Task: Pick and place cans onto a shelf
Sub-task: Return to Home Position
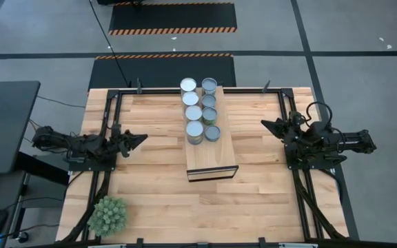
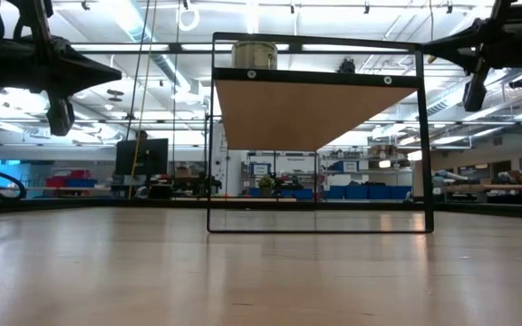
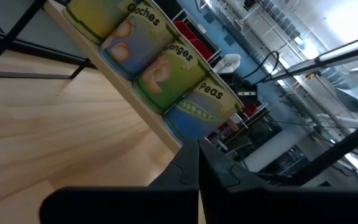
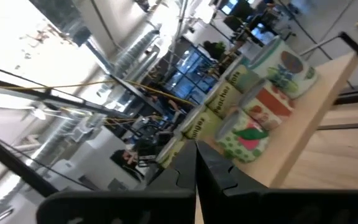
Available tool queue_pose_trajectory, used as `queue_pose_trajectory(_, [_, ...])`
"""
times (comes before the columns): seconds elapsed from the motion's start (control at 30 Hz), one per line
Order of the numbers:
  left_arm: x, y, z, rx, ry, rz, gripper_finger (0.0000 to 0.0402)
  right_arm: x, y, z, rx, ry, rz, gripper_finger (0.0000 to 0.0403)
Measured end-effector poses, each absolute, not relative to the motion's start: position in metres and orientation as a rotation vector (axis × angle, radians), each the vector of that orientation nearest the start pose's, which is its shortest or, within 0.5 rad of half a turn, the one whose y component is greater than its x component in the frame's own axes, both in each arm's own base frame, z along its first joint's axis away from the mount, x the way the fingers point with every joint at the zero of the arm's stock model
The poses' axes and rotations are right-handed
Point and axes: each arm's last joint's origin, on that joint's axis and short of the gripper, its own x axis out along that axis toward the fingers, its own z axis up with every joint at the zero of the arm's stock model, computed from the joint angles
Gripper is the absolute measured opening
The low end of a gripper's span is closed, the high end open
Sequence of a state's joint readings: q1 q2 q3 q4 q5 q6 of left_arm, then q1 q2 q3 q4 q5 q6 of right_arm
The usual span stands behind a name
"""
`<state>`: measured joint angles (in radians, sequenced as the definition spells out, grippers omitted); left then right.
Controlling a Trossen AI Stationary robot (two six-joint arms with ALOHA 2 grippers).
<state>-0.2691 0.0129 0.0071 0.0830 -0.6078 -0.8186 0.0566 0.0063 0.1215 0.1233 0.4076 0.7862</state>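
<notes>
The shelf [image 1: 212, 155] is a long light-wood box on a black frame in the middle of the table, with its dark-edged end face toward the near edge. Eight cans [image 1: 201, 109] stand upright in two rows on the far half of its top; the left row is brighter and the right row duller. The left wrist view [image 3: 160, 68] and the right wrist view [image 4: 253, 118] show their picture labels. My left gripper [image 1: 143, 138] is shut and empty, in the air left of the shelf. My right gripper [image 1: 264, 124] is shut and empty, right of it.
A spiky green plant ball [image 1: 107, 215] sits at the table's near left corner. Black frame rails [image 1: 109, 117] run along the table's left and right sides under the arms. In the low view the shelf top [image 2: 315, 109] stands high on thin black legs, with bare tabletop below.
</notes>
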Motion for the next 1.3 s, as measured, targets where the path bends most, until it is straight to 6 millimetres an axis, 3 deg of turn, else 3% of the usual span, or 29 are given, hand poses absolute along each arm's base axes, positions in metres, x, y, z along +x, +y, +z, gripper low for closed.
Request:
queue_pose_trajectory(0.2, [0.093, -0.011, 0.172, -0.857, -0.212, 0.313, 0.0002, 0.086, -0.007, 0.21, 0.833, -0.335, -0.262, 0.0002])
queue_pose_trajectory(0.37, [0.092, -0.012, 0.172, -0.867, -0.208, 0.309, 0.0002, 0.093, -0.006, 0.188, 0.889, -0.369, -0.217, 0.0001])
queue_pose_trajectory(0.97, [0.092, -0.013, 0.171, -0.812, -0.194, 0.313, 0.0004, 0.093, -0.007, 0.187, 0.943, -0.392, -0.257, 0.0019])
queue_pose_trajectory(1.17, [0.093, -0.016, 0.172, -0.576, -0.129, 0.237, 0.0005, 0.09, -0.005, 0.199, 0.936, -0.471, -0.143, 0.0022])
queue_pose_trajectory(1.3, [0.094, -0.019, 0.171, -0.446, -0.09, 0.14, 0.0005, 0.092, -0.004, 0.195, 0.712, -0.389, -0.14, 0.0024])
